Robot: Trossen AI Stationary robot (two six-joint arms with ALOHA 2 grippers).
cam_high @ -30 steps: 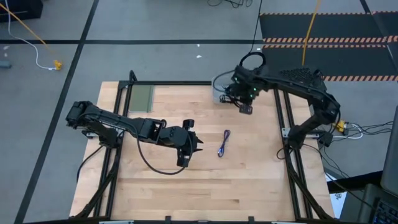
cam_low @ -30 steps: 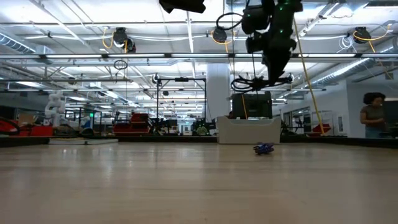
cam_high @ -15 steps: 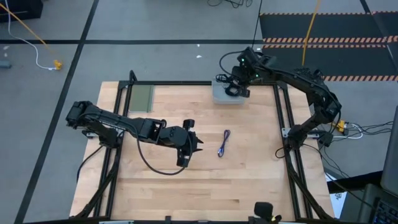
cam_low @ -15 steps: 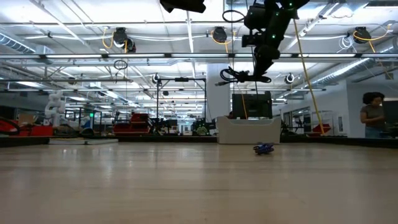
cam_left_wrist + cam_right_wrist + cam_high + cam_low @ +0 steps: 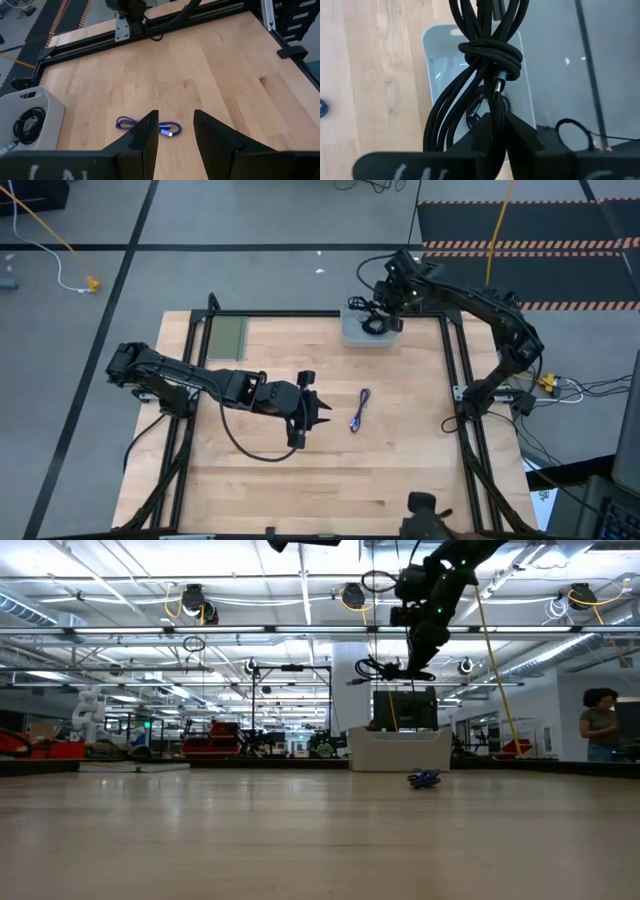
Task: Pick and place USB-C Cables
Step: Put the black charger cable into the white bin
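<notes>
**Here: right gripper holds a knotted black cable over the tray**

Here the white tray (image 5: 365,332), at the far edge of the wooden table (image 5: 330,470), serves as the landmark. Nearest the viewer, well short of the tray and toward the table's middle, the left gripper (image 5: 322,412) hangs with its fingers (image 5: 145,137) parted to a moderate gap and nothing between them. The left arm is held high and stretched across the table from its base, its tips directed at the blue-purple cable (image 5: 359,410). This cable lies flat on the wood just beyond those tips, folded straight; its long axis runs roughly toward the tray, slightly slanted, and in the left wrist view (image 5: 148,126) one metal plug shows at an end. In the low view the cable (image 5: 425,778) appears in front of the tray (image 5: 400,751).

Farther off, the right gripper (image 5: 385,320) hangs above the tray, the right arm reaching in from its base at the table's side, elbow raised. Its fingers are clamped on a black cable bundle (image 5: 482,75), tied in a knot, strands running lengthwise away from the fingers, one plug dangling beside the knot. In the low view the bundle (image 5: 385,668) hangs clear above the tray. Another black coiled cable (image 5: 27,125) already lies inside the tray.
</notes>
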